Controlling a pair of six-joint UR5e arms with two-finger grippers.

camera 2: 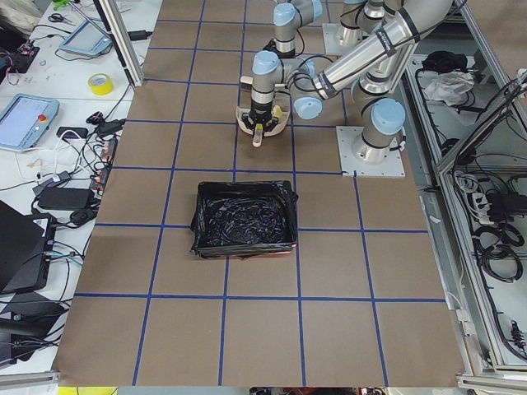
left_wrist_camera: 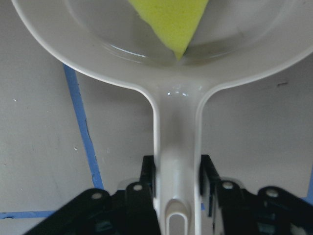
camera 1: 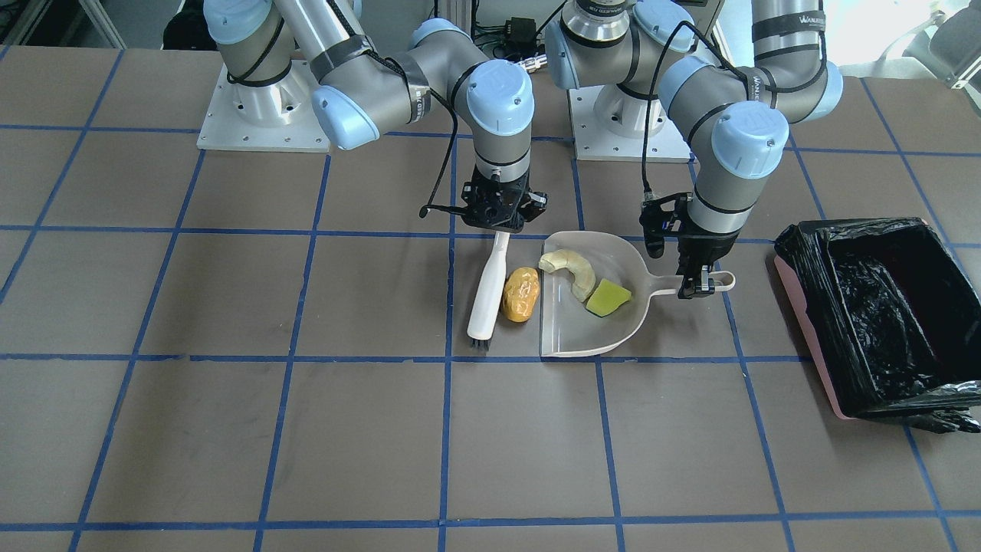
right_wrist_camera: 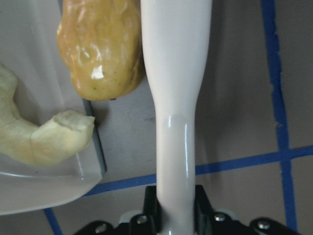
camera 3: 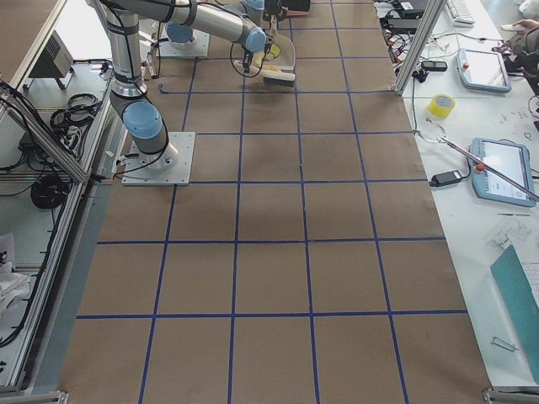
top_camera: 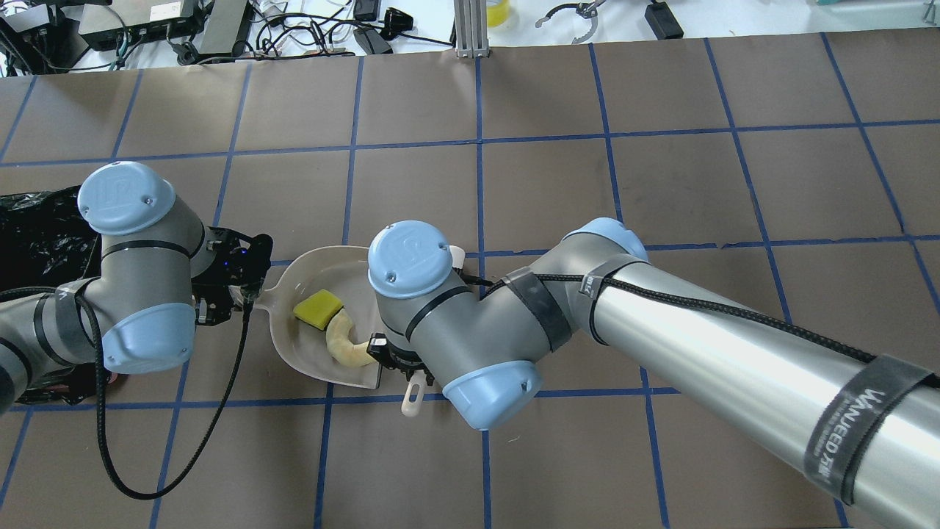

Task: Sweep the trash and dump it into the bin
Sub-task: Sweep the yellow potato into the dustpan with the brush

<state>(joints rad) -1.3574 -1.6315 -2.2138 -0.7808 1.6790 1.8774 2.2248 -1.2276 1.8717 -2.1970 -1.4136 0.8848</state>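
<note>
**Table** (camera 1: 191, 429): brown top with a blue tape grid; carries everything below.

**Bin** (camera 1: 881, 307): pink, lined with a black bag. It stands on the robot's left, well apart from the dustpan. No trash shows inside.

**Dustpan** (camera 1: 582, 333): beige, flat on the table, open edge toward the brush.

**Brush** (camera 1: 490, 295): white handle, dark bristles at the far end, lying just beside the pan's open edge.

**Left gripper** (camera 1: 697, 285): fingers clamped on either side of the dustpan handle.

**Right gripper** (camera 1: 500, 222): fingers clamped on the brush handle's near end.

**Potato-like lump** (camera 1: 521, 294): orange-brown, on the table between brush and pan lip, against both; not yet in the pan.

**Crescent slice** (camera 1: 569, 267): pale cream, inside the pan.

**Wedge** (camera 1: 608, 297): yellow-green, inside the pan near the handle.

**Step in hand:** sweeping, with two pieces of three collected. The next move likely calls for a sideways brush push to roll the lump over the lip while the pan is held steady. After that, the pan must be carried level to the bin and tipped.
</note>
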